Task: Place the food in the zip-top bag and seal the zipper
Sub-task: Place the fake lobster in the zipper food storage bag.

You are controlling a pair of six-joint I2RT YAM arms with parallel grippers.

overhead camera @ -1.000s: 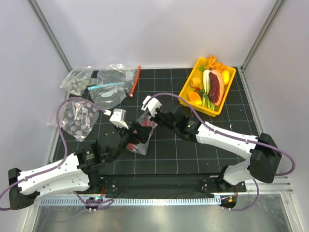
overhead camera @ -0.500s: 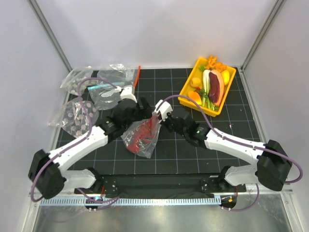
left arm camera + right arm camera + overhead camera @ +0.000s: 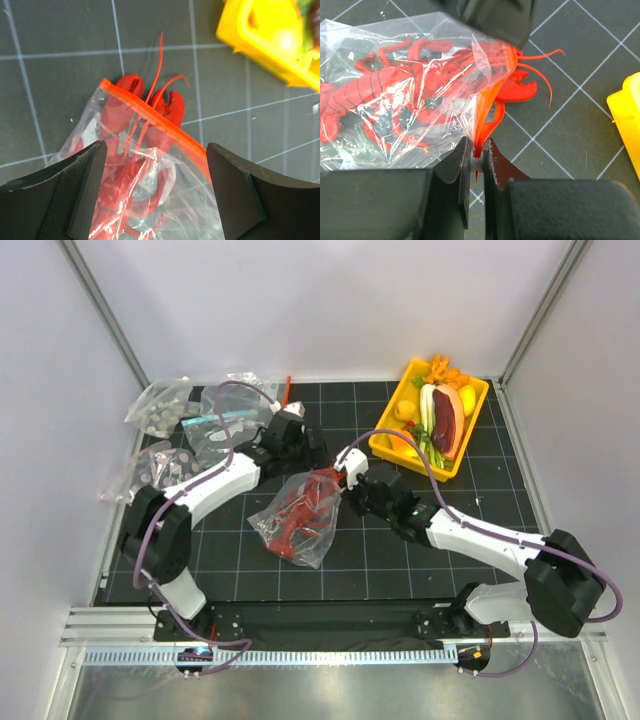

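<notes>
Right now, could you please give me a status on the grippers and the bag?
Right gripper shut on zipper. Left gripper open over the mouth. Lobster in zip-top bag, claws poking past zipper; unsealed.

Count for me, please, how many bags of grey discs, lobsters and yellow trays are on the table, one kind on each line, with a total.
Bags of grey discs: 2
Lobsters: 1
Yellow trays: 1
Total: 4

Red lobster (image 3: pixel 172 102), clear bag (image 3: pixel 192 200), orange zipper (image 3: pixel 150 113), yellow tray (image 3: pixel 250 35)
</notes>
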